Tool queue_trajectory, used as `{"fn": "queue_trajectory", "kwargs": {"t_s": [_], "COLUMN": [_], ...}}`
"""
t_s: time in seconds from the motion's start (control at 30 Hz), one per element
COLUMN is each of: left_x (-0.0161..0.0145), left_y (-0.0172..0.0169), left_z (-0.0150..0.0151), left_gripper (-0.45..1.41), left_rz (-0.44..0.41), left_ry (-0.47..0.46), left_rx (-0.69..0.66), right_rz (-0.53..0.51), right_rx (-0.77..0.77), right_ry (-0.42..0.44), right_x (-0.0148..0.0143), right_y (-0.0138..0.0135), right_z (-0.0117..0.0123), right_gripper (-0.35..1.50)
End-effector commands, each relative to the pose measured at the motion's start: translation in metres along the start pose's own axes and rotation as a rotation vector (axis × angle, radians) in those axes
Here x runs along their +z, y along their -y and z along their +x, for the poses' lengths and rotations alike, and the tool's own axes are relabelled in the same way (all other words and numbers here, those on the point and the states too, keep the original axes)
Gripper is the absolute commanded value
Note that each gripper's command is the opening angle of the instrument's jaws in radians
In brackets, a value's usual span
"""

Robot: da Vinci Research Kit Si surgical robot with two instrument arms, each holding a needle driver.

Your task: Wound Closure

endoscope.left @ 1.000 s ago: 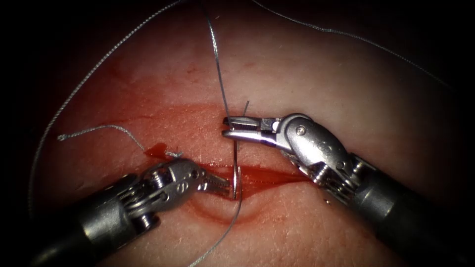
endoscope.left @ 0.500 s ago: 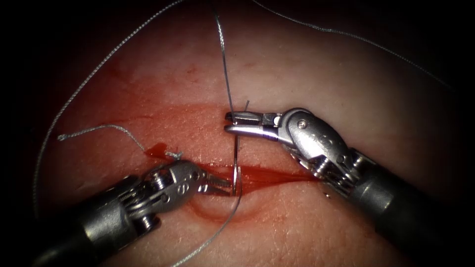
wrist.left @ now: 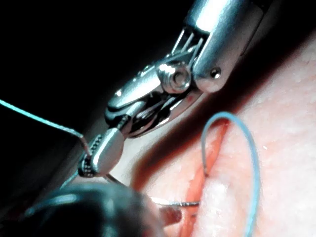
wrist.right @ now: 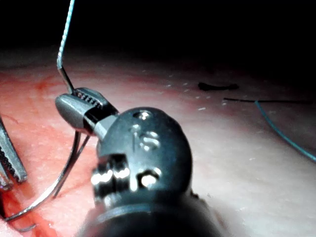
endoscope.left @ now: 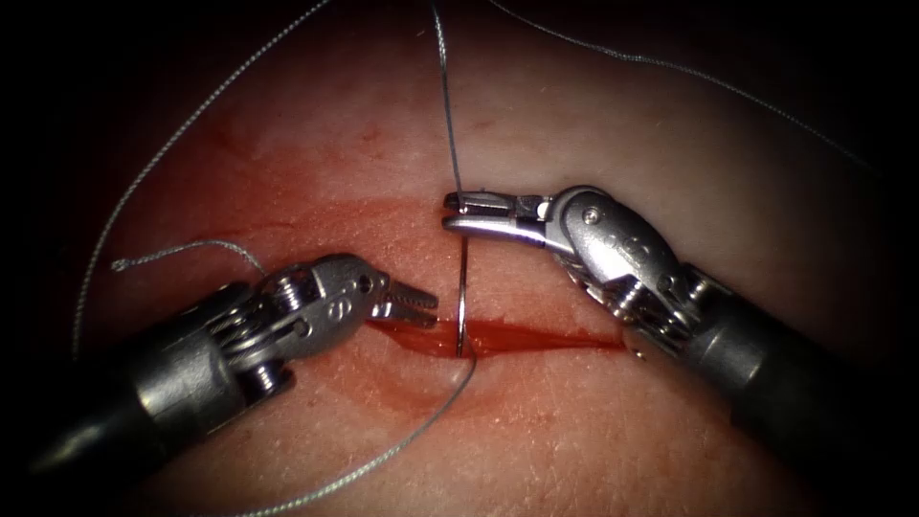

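Needle: right tool clamped on its swaged end, tip down in the cut. Left tool, jaws parted, empty, has backed off leftward. Mid-drive; next needs wrist rotation along the curve.

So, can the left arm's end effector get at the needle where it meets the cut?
Probably yes: the left end effector is open beside the needle, with nothing between them; the right end effector holds the needle higher up.

The tissue carries everything here — red fluid pools along its cut, and loose thread lies across its surface on the left side.
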Motion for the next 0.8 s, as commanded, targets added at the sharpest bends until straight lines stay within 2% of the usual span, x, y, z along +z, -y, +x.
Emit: {"fn": "queue_trajectory", "kwargs": {"t_s": [0.03,0.1,0.23,0.27,0.37,0.4,0.47,0.57,0.67,0.7,0.8], "left_x": [-0.0004,-0.0004,-0.0005,-0.0006,-0.0008,-0.001,-0.0011,-0.0011,-0.001,-0.0011,-0.0011], "left_y": [-0.0009,-0.0009,-0.0006,-0.0005,-0.0004,-0.0004,-0.0003,-0.0001,0.0002,0.0003,0.0004], "left_z": [-0.0009,-0.0009,-0.0008,-0.0007,-0.0005,-0.0003,-0.0001,0.0003,0.0006,0.0007,0.0007], "left_gripper": [-0.21,-0.16,-0.15,-0.16,-0.18,-0.16,-0.08,-0.08,-0.05,0.02,0.0], "left_rz": [-0.008,-0.015,0.004,0.01,0.012,0.016,0.023,0.043,0.057,0.057,0.064], "left_ry": [0.005,0.004,0.006,0.007,0.011,0.015,0.016,0.019,0.021,0.021,0.022], "left_rx": [0.0,0.002,0.004,0.004,0.006,0.008,0.009,0.013,0.016,0.017,0.018], "right_rz": [-0.007,-0.015,-0.041,-0.064,-0.1,-0.104,-0.107,-0.115,-0.121,-0.126,-0.139], "right_rx": [0.013,0.042,0.204,0.304,0.405,0.493,0.514,0.581,0.624,0.647,0.68], "right_ry": [-0.006,-0.005,-0.003,-0.022,-0.064,-0.113,-0.13,-0.184,-0.193,-0.198,-0.181], "right_x": [0.0006,0.0006,0.0005,0.0005,0.0006,0.0005,0.0005,0.0005,0.0005,0.0004,0.0003], "right_y": [-0.0005,-0.0004,0.0003,0.0007,0.001,0.0009,0.0008,0.0008,0.0009,0.0012,0.0018], "right_z": [0.0011,0.001,0.0007,0.0004,0.0002,0.0002,0.0,-0.001,-0.0022,-0.0027,-0.0031], "right_gripper": [-0.35,-0.35,-0.35,-0.35,-0.35,-0.35,-0.35,-0.35,-0.35,-0.35,-0.35]}}
